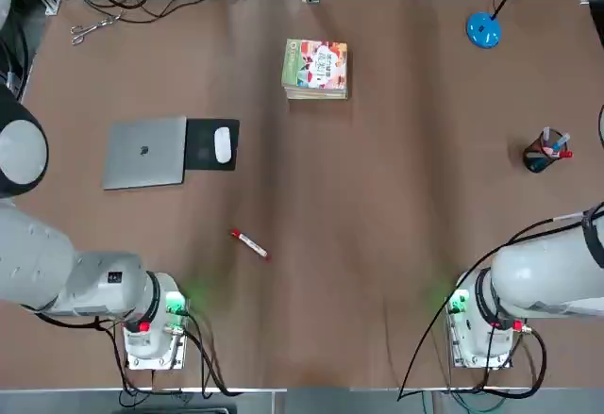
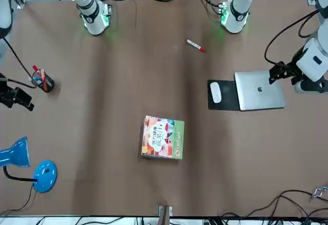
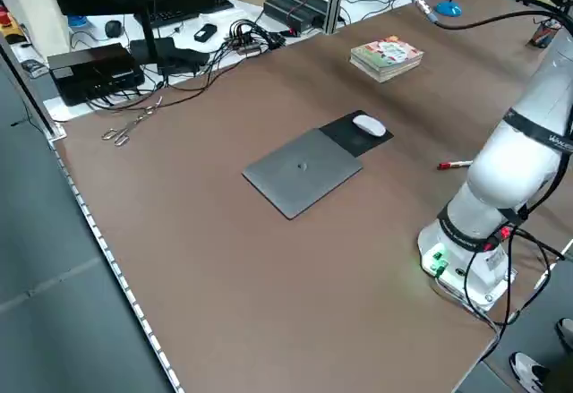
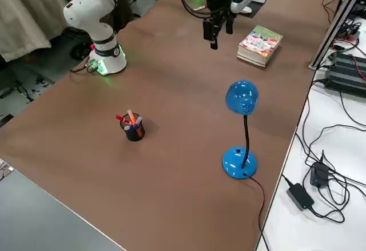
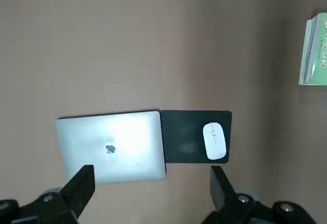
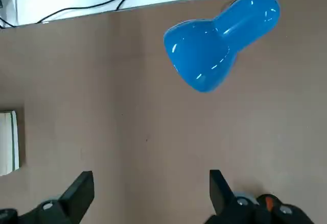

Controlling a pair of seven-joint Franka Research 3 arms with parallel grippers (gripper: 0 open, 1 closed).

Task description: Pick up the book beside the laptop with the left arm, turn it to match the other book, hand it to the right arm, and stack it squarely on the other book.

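The left gripper (image 5: 152, 180) has its jaws released, with nothing between them, over the left side of the table. The right gripper (image 6: 152, 185) is also released and empty, at the right side. The orange-pink book (image 1: 323, 65) lies on top of the other book (image 3: 383, 72), at the far middle. Nearer and left, the silver laptop (image 1: 146, 153) rests beside the black mouse pad (image 1: 201, 157).

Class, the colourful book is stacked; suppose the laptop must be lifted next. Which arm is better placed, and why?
Probably left: the left hand hangs open near the laptop, while the right hand is across the table, nearer the blue lamp.
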